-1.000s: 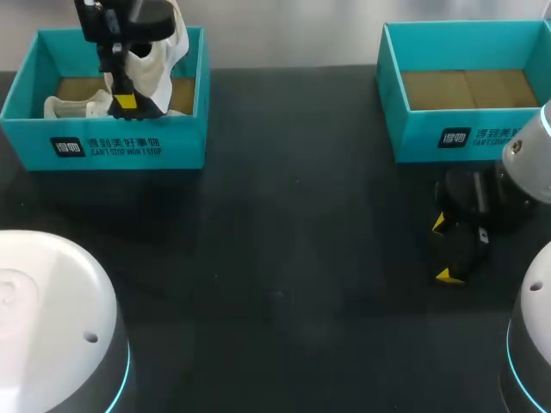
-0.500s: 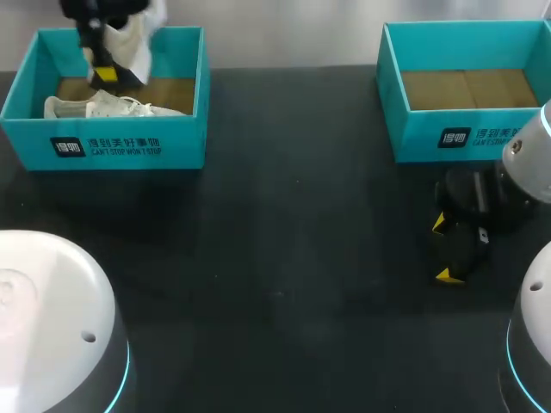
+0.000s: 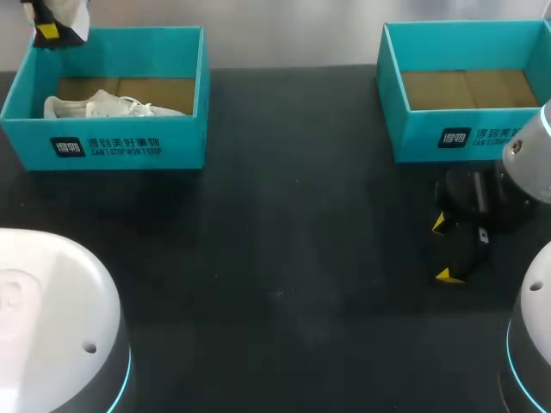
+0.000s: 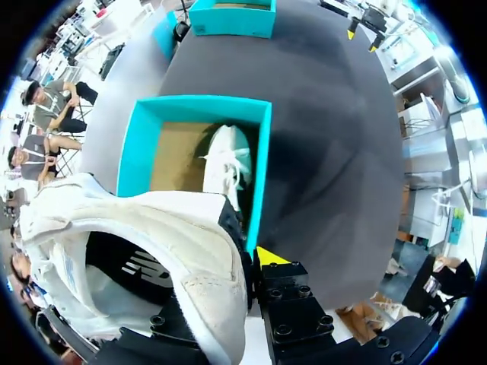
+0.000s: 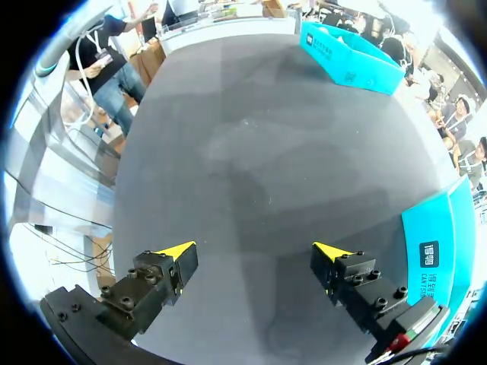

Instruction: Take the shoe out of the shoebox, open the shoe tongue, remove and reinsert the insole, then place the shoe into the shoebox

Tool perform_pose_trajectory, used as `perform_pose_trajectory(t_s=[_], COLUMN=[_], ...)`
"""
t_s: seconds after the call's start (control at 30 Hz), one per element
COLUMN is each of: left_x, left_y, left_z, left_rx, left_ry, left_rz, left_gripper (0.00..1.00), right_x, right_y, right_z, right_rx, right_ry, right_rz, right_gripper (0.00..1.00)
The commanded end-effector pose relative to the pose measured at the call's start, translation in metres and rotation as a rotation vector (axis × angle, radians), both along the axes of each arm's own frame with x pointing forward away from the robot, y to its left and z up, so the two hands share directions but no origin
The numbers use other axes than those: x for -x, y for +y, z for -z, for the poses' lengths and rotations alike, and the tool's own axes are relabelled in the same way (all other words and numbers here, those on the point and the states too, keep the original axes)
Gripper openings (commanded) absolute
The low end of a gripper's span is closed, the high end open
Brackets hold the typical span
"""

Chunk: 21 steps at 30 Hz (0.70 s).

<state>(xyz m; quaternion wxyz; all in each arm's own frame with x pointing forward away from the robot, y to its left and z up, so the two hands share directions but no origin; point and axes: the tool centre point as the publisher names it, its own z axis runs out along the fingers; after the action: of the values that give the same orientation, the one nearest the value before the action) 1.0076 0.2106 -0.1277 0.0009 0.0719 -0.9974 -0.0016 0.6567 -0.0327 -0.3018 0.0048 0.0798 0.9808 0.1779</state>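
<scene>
Two shoes were counted: one shoe [image 3: 103, 107] lay in the left box [image 3: 120, 148], at the far-left corner of the table [image 3: 284, 258]. The left gripper [image 3: 49, 30] clamped the second shoe [image 4: 152, 228], which was clear only from its wrist. The right gripper [image 3: 442, 249] stood open near the right box [image 3: 448, 136].

two teal shoeboxes: left box [image 3: 26, 142], right box [image 3: 413, 133]. two white shoes: held shoe [image 4: 152, 251], boxed shoe [image 3: 95, 107] ahead of it. two grippers: left gripper [image 3: 50, 30], right gripper [image 5: 255, 251].
</scene>
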Motion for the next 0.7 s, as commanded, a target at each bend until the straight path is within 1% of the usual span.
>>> perform_pose_trajectory(t_s=[0.03,0.07,0.2,0.3,0.33,0.37,0.43,0.47,0.5,0.53,0.6,0.63,0.7], left_x=[-0.040,-0.043,-0.053,-0.057,-0.058,-0.058,-0.058,-0.058,-0.058,-0.058,-0.059,-0.060,-0.060], left_y=[0.024,0.027,0.038,0.045,0.046,0.049,0.053,0.056,0.058,0.062,0.069,0.074,0.074], left_z=[0.005,0.005,0.008,0.008,0.009,0.010,0.011,0.011,0.011,0.009,0.007,0.006,0.006], left_rx=[0.024,0.036,0.015,0.013,0.021,0.002,0.001,-0.033,-0.029,-0.041,-0.075,-0.075,-0.075], left_ry=[0.064,0.069,0.064,0.066,0.077,0.074,0.072,0.066,0.065,0.058,0.053,0.055,0.055], left_rz=[0.036,0.077,0.132,0.215,0.270,0.290,0.410,0.428,0.489,0.505,0.594,0.625,0.625], left_gripper=[0.00,0.00,0.00,0.00,0.00,0.00,0.00,0.00,0.00,0.00,0.00,0.00,0.00], right_x=[0.001,0.001,0.001,0.001,0.001,0.001,0.001,0.001,0.001,0.001,0.001,0.001,0.001], right_y=[0.001,0.001,0.001,0.001,0.001,0.001,0.001,0.001,0.001,0.001,0.001,0.001,0.001], right_z=[0.001,0.001,0.001,0.001,0.001,0.001,0.001,0.001,0.001,0.001,0.001,0.001,0.001], right_rx=[0.003,0.003,0.003,0.003,0.003,0.003,0.003,0.003,0.003,0.003,0.003,0.003,0.003], right_ry=[-0.002,-0.002,-0.002,-0.002,-0.002,-0.002,-0.002,-0.002,-0.002,-0.002,-0.002,-0.002,-0.002], right_rz=[0.002,0.002,0.002,0.002,0.002,0.002,0.002,0.002,0.002,0.002,0.002,0.002,0.002], right_gripper=[1.00,1.00,1.00,1.00,1.00,1.00,1.00,1.00,1.00,1.00,1.00,1.00,1.00])
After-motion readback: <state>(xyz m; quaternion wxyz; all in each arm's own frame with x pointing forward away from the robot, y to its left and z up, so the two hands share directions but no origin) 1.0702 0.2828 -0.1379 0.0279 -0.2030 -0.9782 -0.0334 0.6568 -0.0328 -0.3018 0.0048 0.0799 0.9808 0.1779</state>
